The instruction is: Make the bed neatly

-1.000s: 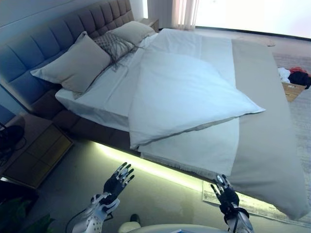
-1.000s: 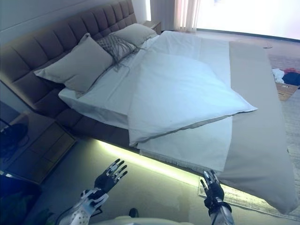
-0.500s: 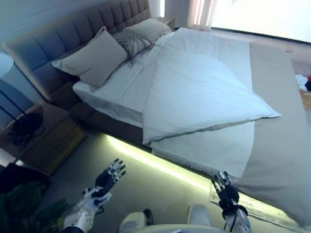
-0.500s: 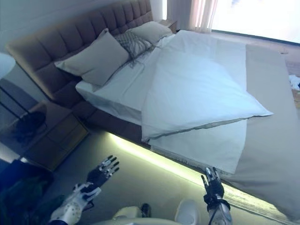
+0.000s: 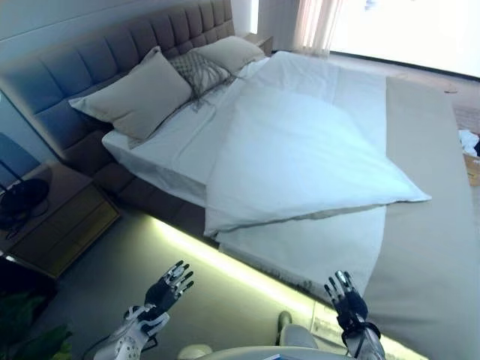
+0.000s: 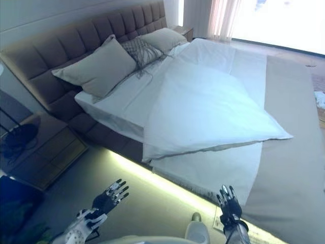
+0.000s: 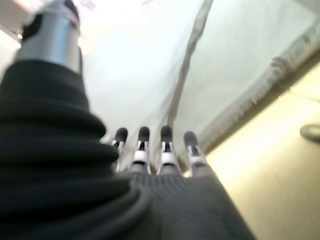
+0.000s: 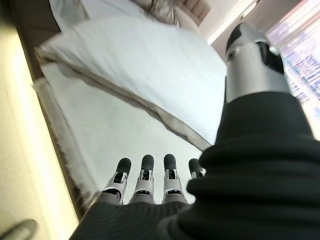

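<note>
A bed point(image 5: 150, 161) with a padded grey headboard point(image 5: 82, 60) fills the eye views. A white duvet point(image 5: 300, 157) lies folded back across its middle, over a white sheet point(image 5: 315, 247) and a beige cover point(image 5: 427, 225) on the right side. Two beige pillows point(image 5: 135, 94) and a patterned cushion point(image 5: 196, 71) lie by the headboard. My left hand point(image 5: 169, 286) is open and empty above the floor, short of the bed's near side. My right hand point(image 5: 345, 306) is open and empty just before the sheet's hanging edge, which shows in the right wrist view point(image 8: 60, 145).
A wooden nightstand point(image 5: 52, 225) stands at the left of the bed with a dark lamp point(image 5: 19, 199) on it. A lit strip point(image 5: 232, 266) runs under the bed's near side. Clothes and a box point(image 5: 471, 146) lie at the far right. A window point(image 5: 405, 30) is behind the bed.
The whole picture has shifted, so the camera has moved. Both hands stay open and low in front of the bed's near side.
</note>
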